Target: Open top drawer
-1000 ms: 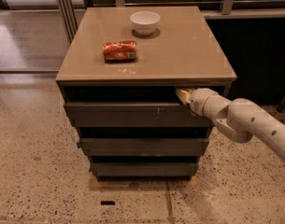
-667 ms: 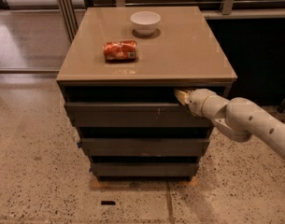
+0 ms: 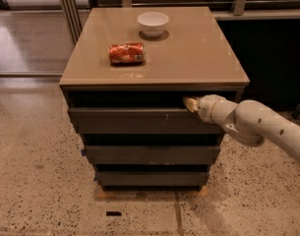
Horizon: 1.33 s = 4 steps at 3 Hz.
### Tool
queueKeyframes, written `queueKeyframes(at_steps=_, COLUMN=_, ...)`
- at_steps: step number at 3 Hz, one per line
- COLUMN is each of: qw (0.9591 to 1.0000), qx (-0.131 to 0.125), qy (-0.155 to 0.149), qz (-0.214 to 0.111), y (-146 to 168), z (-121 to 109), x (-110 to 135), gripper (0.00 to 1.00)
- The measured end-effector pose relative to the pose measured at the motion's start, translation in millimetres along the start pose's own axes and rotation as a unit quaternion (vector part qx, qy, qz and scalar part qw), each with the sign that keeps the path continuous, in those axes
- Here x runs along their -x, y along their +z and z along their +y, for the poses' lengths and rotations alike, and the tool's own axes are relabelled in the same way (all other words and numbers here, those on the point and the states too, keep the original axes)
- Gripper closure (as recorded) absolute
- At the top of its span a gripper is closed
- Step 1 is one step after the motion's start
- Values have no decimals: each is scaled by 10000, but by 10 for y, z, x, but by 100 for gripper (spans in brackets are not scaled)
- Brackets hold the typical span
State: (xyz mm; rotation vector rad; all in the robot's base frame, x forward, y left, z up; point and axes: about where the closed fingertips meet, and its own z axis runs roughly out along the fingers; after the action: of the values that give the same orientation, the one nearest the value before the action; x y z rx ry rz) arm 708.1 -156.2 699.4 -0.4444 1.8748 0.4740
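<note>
Speckled floor (image 3: 36,181) around cabinet; under tabletop (image 3: 198,58) front edge, top drawer (image 3: 139,120) looked barely out, if at all. At its upper lip near front-right corner sat tool (image 3: 191,103), grip state impossible to tell; pull left to do

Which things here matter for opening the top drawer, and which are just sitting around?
For the job:
- top drawer
- end effector, at that drawer's upper edge, right of centre

Just lying about:
- white bowl, on the cabinet top
- red crumpled drink can, also on the cabinet top
- middle drawer
- bottom drawer
</note>
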Motion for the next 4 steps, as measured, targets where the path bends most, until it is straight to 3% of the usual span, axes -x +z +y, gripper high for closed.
queueKeyframes(at_steps=2, qw=9994, qx=32, qy=-1, qz=336, y=-125, z=-18, x=-164, gripper=100)
queueKeyframes(at_steps=4, qw=9992, qx=83, qy=-4, qz=404, y=-221, z=16, x=-200, gripper=100)
